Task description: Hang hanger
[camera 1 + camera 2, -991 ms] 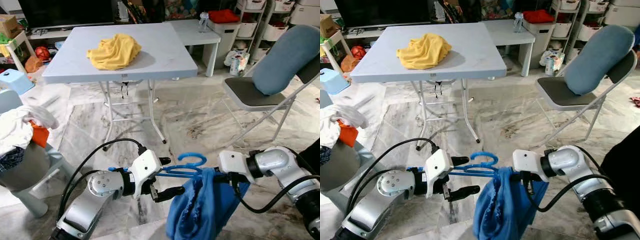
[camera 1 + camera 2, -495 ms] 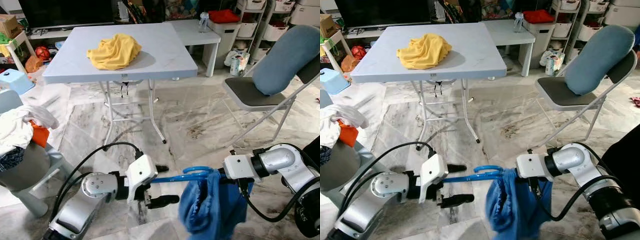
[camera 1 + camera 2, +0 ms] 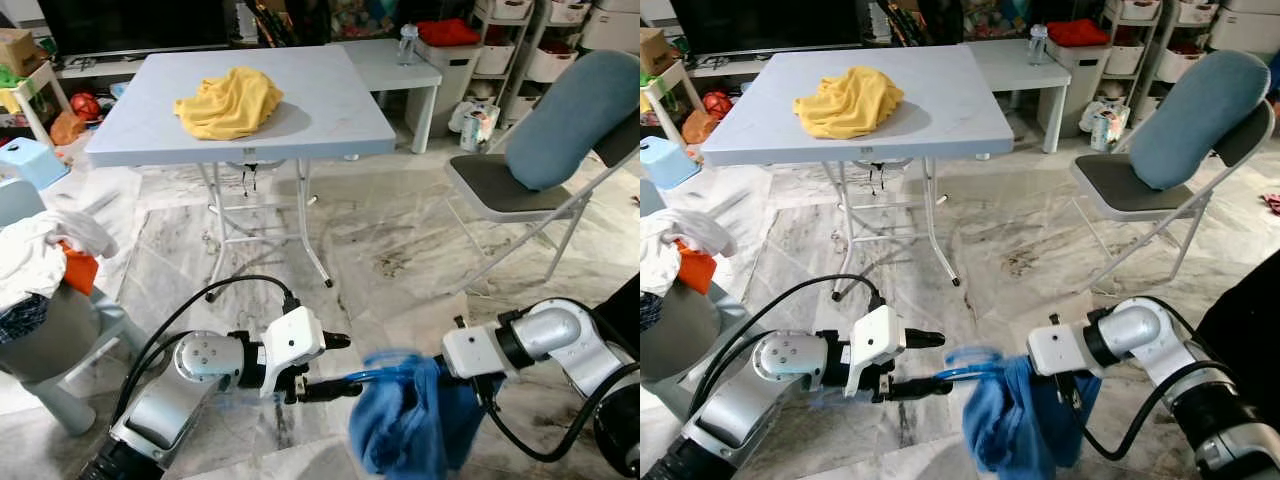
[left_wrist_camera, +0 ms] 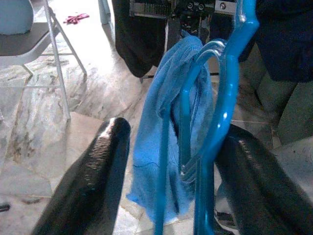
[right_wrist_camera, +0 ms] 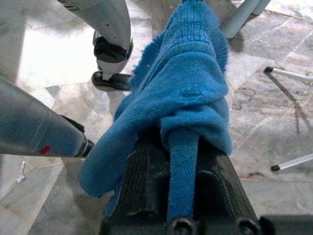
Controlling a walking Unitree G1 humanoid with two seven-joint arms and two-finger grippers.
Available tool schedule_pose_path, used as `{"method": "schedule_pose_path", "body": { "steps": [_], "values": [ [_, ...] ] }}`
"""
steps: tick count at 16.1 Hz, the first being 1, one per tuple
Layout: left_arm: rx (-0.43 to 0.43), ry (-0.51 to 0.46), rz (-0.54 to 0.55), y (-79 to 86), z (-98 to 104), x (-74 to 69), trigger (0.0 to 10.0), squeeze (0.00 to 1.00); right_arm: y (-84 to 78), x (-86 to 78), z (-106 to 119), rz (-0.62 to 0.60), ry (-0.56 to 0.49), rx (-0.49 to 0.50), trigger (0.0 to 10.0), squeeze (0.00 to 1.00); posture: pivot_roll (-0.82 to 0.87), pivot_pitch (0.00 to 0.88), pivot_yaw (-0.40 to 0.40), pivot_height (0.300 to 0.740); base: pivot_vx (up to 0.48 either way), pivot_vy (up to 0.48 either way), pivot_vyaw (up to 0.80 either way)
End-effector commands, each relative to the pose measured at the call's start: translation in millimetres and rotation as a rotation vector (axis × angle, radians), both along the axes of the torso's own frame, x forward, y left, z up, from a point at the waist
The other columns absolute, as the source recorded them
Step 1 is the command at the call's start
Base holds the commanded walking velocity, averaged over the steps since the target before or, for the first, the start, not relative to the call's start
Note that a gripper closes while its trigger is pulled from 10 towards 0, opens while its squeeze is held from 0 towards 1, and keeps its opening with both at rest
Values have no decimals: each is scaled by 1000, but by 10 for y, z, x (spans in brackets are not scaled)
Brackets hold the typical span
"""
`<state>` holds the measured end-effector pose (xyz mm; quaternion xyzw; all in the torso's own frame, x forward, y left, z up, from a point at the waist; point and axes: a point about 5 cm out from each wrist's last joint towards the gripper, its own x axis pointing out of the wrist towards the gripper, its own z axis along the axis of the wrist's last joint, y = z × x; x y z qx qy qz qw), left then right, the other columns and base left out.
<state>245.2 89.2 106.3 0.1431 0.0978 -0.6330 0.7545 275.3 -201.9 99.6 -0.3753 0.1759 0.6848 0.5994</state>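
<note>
Left gripper (image 3: 335, 365) fingers spread loose around the blue hanger (image 4: 222, 98), right gripper (image 5: 178, 161) at 3 o'clock clenches the blue garment (image 5: 181, 93) so it stays draped.

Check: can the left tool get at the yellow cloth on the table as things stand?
Probably not. The left tool sits low over the floor with its fingers around the blue hanger, and the yellow cloth lies up on the grey table, well ahead. It would need to free itself and step closer.

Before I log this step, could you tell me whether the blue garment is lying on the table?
No, the blue garment hangs from the right gripper above the floor; the table holds a yellow cloth.
</note>
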Motion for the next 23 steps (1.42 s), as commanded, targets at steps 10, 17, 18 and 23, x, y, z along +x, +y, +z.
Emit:
{"method": "schedule_pose_path", "body": {
  "steps": [10, 17, 18, 23],
  "values": [
    [76, 15, -78, -19, -115, -33, 10000, 0, 103, 72, 64, 34, -41, -9, 10000, 0, -90, 0, -2, 740, 0, 0, 0],
    [81, 38, -90, -36, -146, -37, 10000, 820, 95, 83, 61, 15, -39, -11, 10000, 0, -97, 0, 0, 740, 0, 0, 0],
    [82, 61, -105, -40, -158, -50, 784, 0, 93, 87, 62, 13, -40, -12, 10000, 0, -97, 0, 0, 740, 0, 0, 0],
    [125, 94, -132, 3, -196, -76, 0, 0, 78, 117, 73, 0, -55, -18, 10000, 0, -93, 0, 2, 740, 0, 0, 0]
  ]
}}
